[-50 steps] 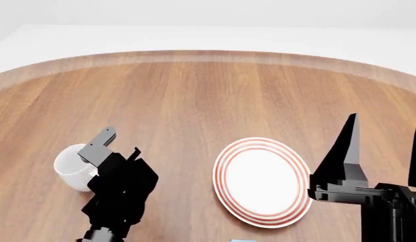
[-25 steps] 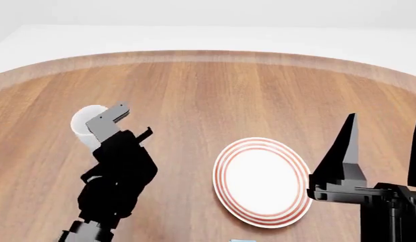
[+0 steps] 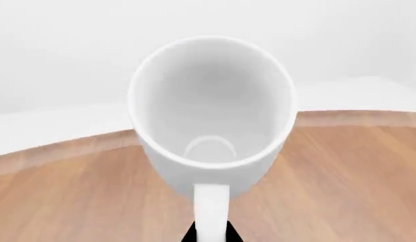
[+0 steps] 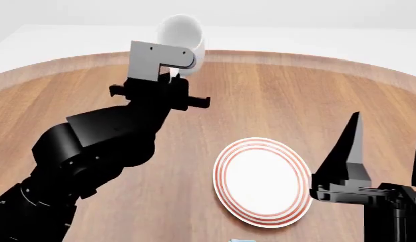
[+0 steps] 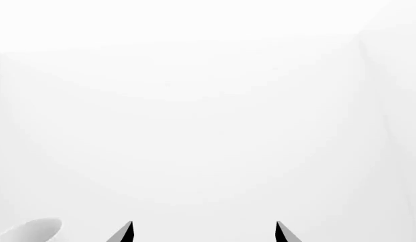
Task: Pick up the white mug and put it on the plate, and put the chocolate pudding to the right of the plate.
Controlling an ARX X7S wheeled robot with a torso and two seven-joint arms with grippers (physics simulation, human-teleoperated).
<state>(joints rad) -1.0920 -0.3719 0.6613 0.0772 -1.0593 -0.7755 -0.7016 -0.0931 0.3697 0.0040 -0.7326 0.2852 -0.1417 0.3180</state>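
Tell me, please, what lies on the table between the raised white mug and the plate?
Nothing: in the head view only bare wood separates the white mug, held aloft by the left gripper, from the plate.

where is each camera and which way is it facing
Head: on the robot's head, looking down over the table and plate; both arms show.
Left wrist: near the left gripper, looking into the held mug; a dark gripper tip shows.
Right wrist: near the right gripper, facing blank white; two fingertips show.
All three see the mug.

Chocolate pudding cut off by frame edge, left end effector fingertips hidden
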